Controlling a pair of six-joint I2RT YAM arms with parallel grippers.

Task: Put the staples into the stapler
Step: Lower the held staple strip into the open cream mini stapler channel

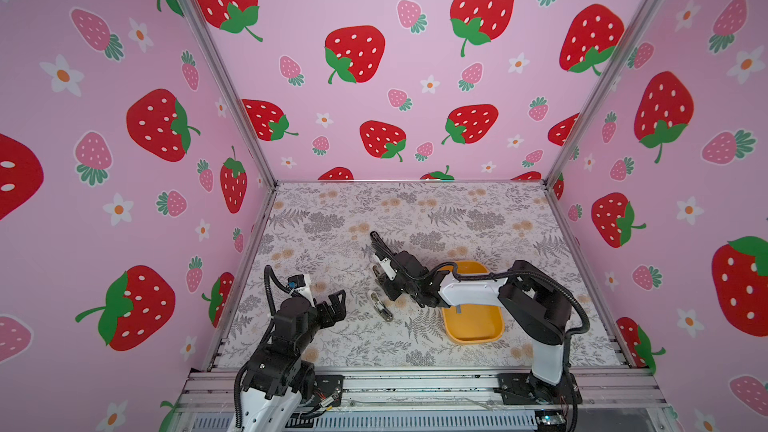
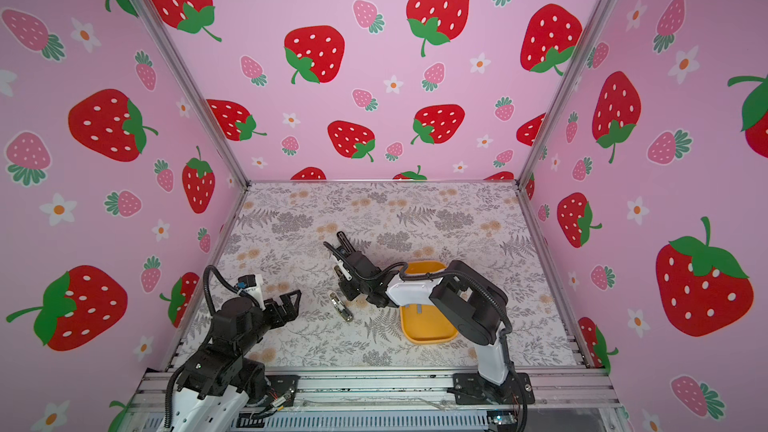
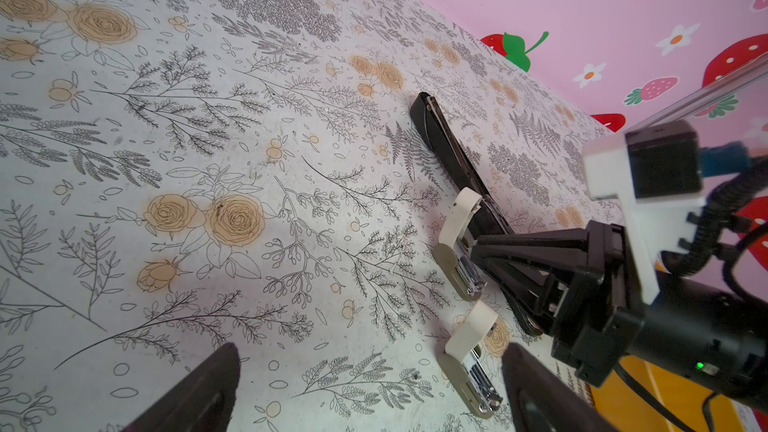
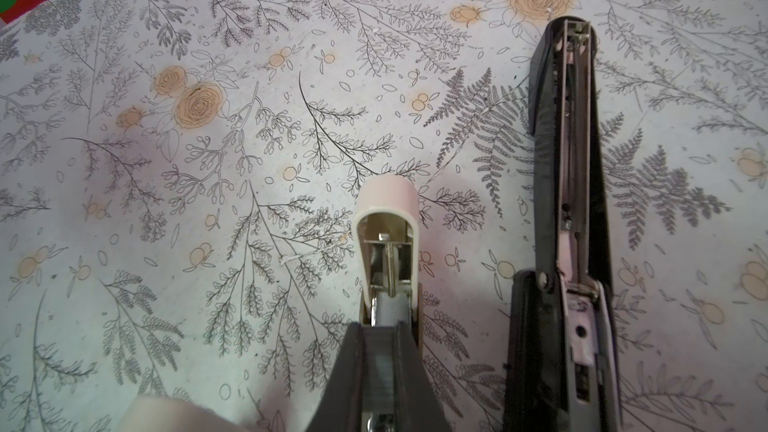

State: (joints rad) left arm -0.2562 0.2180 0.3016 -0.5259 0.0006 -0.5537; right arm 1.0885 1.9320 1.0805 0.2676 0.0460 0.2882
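Beside the long slim black desk stapler [image 4: 557, 184], open mid-table, pinches right gripper [image 4: 380, 328] shut, perhaps carrying grey metal staples [image 4: 384, 371]; holds left gripper [image 1: 340, 306] wide, empty; next, needs lining up along that open stapler.

Left end effector [image 1: 338, 306], jaws spread wide, right end effector [image 4: 382, 334] pinched closed, arm outstretched

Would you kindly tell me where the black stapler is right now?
In both top views the stapler lies opened near mid-table, left of the orange tray and just beyond two small white-topped staplers.
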